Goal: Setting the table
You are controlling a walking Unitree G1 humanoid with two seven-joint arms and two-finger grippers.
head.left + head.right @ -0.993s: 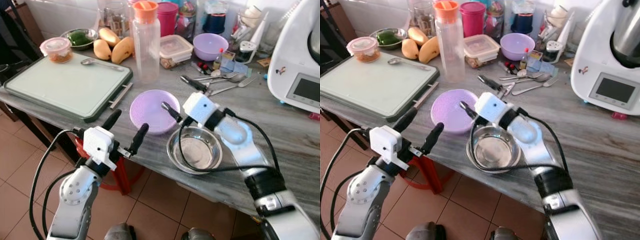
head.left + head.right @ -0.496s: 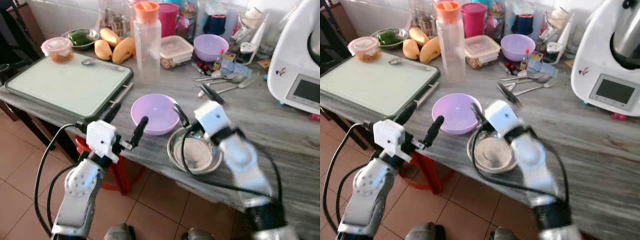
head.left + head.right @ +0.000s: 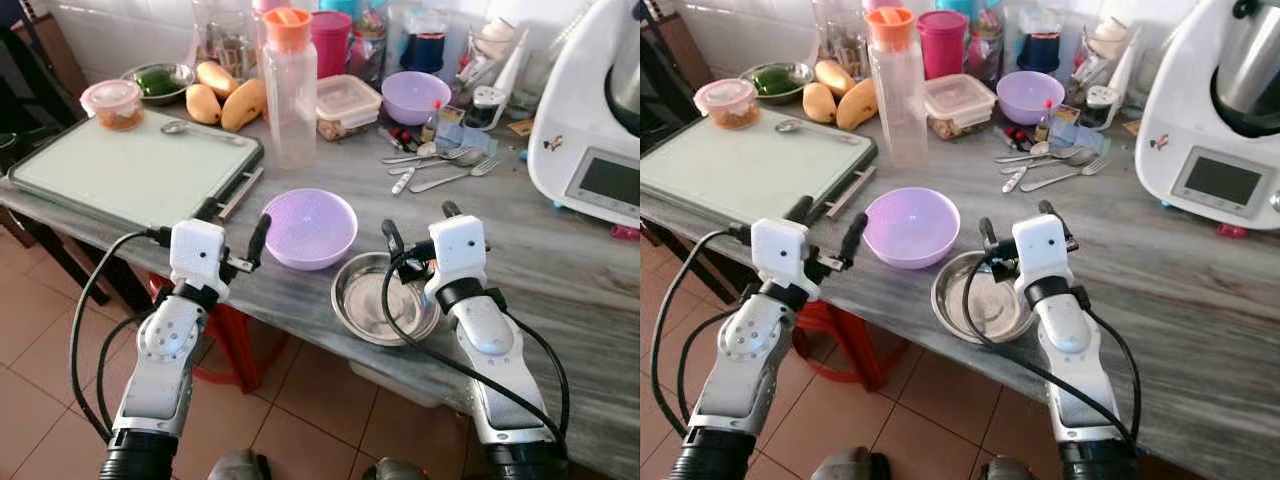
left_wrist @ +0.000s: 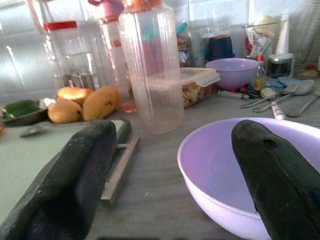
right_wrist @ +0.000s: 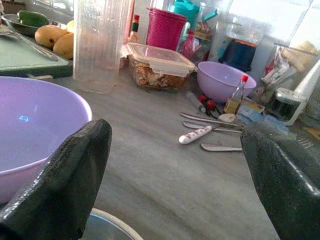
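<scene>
— Where the grey table (image 3: 560, 270) runs across the scene, what sits at its far right?
— A big white kitchen machine (image 3: 595, 120). At the far left lies a pale green cutting board (image 3: 130, 165), with a tall clear bottle (image 3: 290, 90) just right of it.

— And the bowls?
— A purple bowl (image 3: 308, 226) stands near the table's front edge; a steel bowl (image 3: 385, 298) sits just right of it and nearer. A second purple bowl (image 3: 415, 95) is at the far side, with loose cutlery (image 3: 440, 165) lying near it.

— The arms?
— The left gripper (image 3: 235, 240) hovers just left of the near purple bowl, fingers spread apart, holding nothing. The right gripper (image 3: 420, 225) hangs over the steel bowl's far right rim, fingers (image 5: 60, 190) also wide and empty.
</scene>
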